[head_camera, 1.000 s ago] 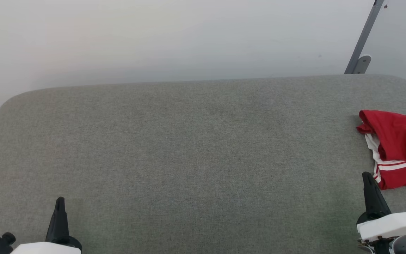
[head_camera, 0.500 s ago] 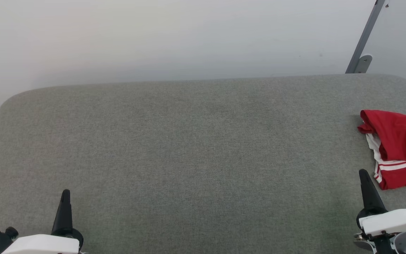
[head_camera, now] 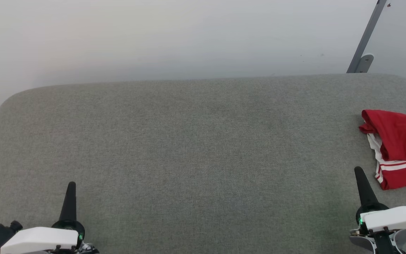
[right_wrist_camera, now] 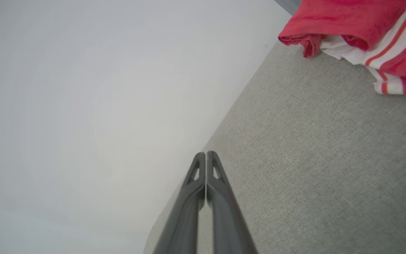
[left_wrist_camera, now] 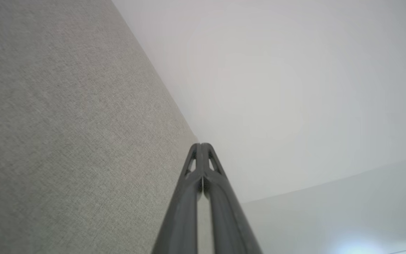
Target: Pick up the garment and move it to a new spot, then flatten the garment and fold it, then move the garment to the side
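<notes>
The garment (head_camera: 400, 148), red with white red-striped edging, lies bunched at the right edge of the grey fabric table (head_camera: 196, 148); part of it runs out of the head view. In the right wrist view the garment (right_wrist_camera: 361, 24) sits at the upper right. My right gripper (head_camera: 358, 171) is shut and empty, just left of and nearer than the garment, apart from it; its fingertips (right_wrist_camera: 206, 155) press together. At the lower left my left gripper (head_camera: 71, 186) is also shut and empty, fingers (left_wrist_camera: 201, 146) closed, far from the garment.
A pale wall (head_camera: 189, 35) rises behind the table's far edge. A grey metal post with a bracket (head_camera: 363, 53) leans at the back right. The table corners are rounded, and a broad stretch of grey fabric lies between the grippers.
Both grippers have moved forward over the table, away from me; the right one has also drifted slightly left. The garment lies where it was.
</notes>
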You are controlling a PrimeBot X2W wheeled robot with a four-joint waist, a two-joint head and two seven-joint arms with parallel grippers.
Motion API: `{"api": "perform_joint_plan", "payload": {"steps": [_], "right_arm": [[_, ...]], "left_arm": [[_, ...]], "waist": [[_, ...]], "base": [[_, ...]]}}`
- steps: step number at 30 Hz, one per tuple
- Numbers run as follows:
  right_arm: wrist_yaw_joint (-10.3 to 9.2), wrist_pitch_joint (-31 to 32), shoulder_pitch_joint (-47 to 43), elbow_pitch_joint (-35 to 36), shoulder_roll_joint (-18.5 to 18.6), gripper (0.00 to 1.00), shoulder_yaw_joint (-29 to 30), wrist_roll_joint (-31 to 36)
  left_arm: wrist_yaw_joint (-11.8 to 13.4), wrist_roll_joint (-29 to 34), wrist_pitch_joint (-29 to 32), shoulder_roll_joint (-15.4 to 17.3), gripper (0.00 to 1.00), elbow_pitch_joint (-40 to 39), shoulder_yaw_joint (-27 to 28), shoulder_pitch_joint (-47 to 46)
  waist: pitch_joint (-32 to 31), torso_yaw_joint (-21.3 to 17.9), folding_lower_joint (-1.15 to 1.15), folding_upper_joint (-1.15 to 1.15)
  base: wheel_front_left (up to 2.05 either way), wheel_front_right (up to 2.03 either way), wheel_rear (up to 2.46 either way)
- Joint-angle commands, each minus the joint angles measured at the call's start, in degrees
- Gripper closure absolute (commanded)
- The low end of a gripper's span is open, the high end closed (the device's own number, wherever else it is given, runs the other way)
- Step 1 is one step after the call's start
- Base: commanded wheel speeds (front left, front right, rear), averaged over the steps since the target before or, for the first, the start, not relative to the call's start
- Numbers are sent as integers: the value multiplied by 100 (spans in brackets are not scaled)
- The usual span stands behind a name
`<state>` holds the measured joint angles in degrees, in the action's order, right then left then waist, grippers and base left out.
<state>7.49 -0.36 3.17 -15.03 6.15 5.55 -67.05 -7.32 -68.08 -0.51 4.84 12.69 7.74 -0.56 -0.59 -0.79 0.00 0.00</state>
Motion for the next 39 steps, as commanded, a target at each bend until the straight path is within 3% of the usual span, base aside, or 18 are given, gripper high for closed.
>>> {"api": "perform_joint_plan", "payload": {"steps": [1,39], "right_arm": [[1,47,145,83,-2,100,16,-172],[0,510,272,112,-240,100,84,-1845]], "left_arm": [[-16,-167,46,5,100,-21,0,-135],[-25,-1764,518,-143,100,89,-87,-466]], "waist": [[2,3,0,0],[50,52,0,0]], "base": [[0,0,0],[0,0,0]]}}
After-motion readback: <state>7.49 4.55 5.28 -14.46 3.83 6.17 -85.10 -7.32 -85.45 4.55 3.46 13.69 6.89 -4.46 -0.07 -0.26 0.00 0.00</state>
